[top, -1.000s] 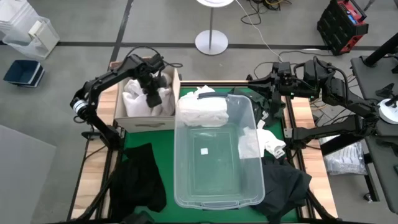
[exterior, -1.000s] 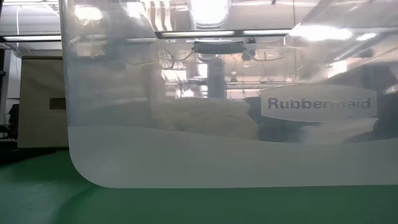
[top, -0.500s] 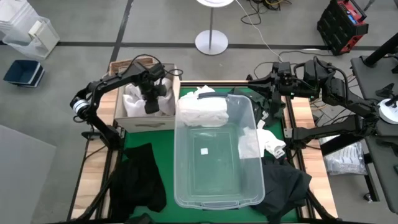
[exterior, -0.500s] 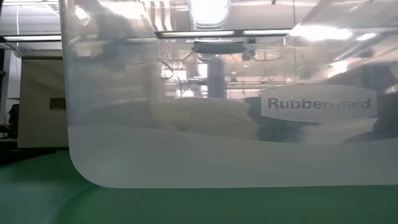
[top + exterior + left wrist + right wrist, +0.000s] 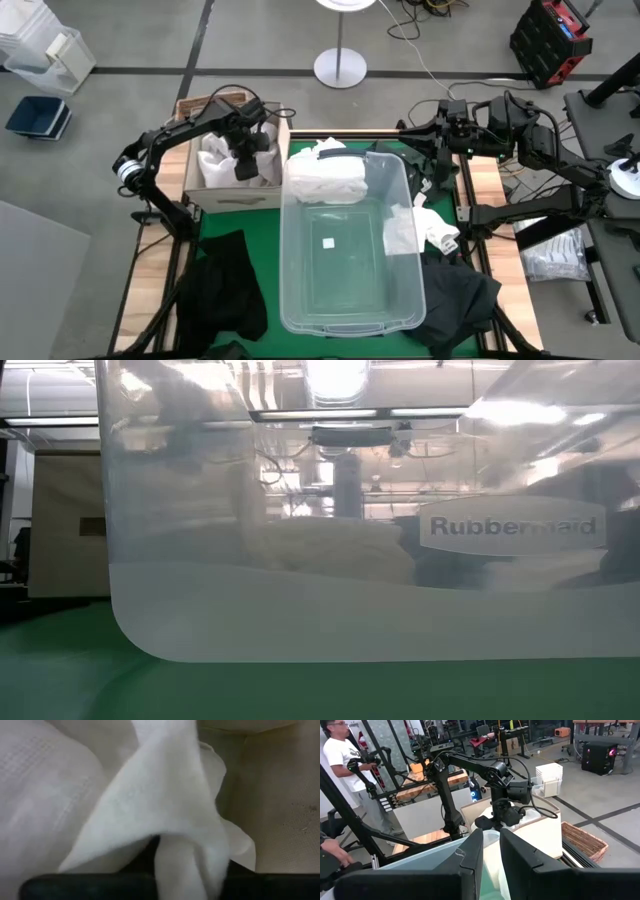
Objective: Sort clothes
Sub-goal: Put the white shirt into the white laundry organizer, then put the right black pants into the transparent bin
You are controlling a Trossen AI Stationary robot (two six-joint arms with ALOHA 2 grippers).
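My left gripper [image 5: 246, 168] points down into the beige cardboard box [image 5: 230, 195] at the table's far left and is letting go of a white garment [image 5: 150, 790]. More white clothes [image 5: 212, 160] lie in that box. Another white garment [image 5: 322, 175] hangs over the far rim of the clear tub [image 5: 350, 310]. A third [image 5: 400, 232] lies against the tub's right wall. Black clothes lie on the green mat to the left [image 5: 225, 290] and right [image 5: 460, 295] of the tub. My right gripper [image 5: 491, 837] waits level above the table's far right, slightly open, with nothing held. My left gripper comes from above, pointing down. A bunched fold of the white garment [image 5: 182, 865] rises from between its fingers, which the cloth mostly hides. The garment lies slack against the other white clothes in the box. One layer or several, I cannot tell.
The tub fills the middle of the mat and blocks the low view [image 5: 350, 610]. A small white garment [image 5: 437, 232] lies right of the tub. A person [image 5: 340, 750] stands in the room beyond the table. A lamp stand [image 5: 340, 68] is on the floor behind.
My left gripper has sunk lower into the cardboard box with the white garment and has rolled a little about its own axis. My right arm has kept still.
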